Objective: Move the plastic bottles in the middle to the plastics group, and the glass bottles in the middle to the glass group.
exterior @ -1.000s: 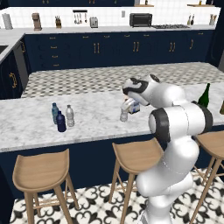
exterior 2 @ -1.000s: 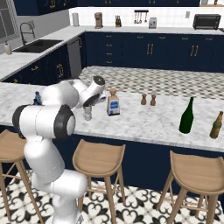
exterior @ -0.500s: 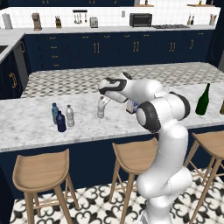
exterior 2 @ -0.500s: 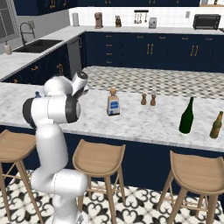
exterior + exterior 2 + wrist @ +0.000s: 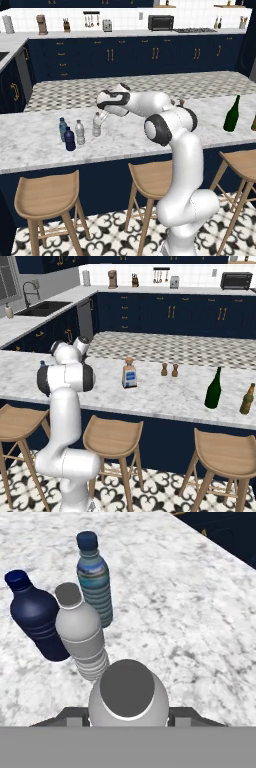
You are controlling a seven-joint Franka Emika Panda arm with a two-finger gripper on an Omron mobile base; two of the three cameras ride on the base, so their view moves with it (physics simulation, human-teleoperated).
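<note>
Bottles gather at the marble counter's left: pale-blue capped bottle (image 5: 62, 128), dark navy bottle (image 5: 69, 139), clear plastic bottle (image 5: 80, 132). Just right, the gripper (image 5: 101, 118) is clamped on a second clear plastic bottle (image 5: 128, 698): probably light, slippery, best held mid-body. Square corked glass bottle (image 5: 129, 372) appears rightward.

1. Clear plastic bottle (image 5: 97, 124), dark grey cap, held in hand (image 5: 102, 116), slightly tilted, just right of plastics group.
2. 2nd clear bottle (image 5: 80, 133) upright beside pale-blue bottle (image 5: 62, 129) & navy bottle (image 5: 70, 139).
3. Glass bottle (image 5: 129, 373) mid-surface, upright.
4. Green wine bottle (image 5: 213, 388) far right.
</note>
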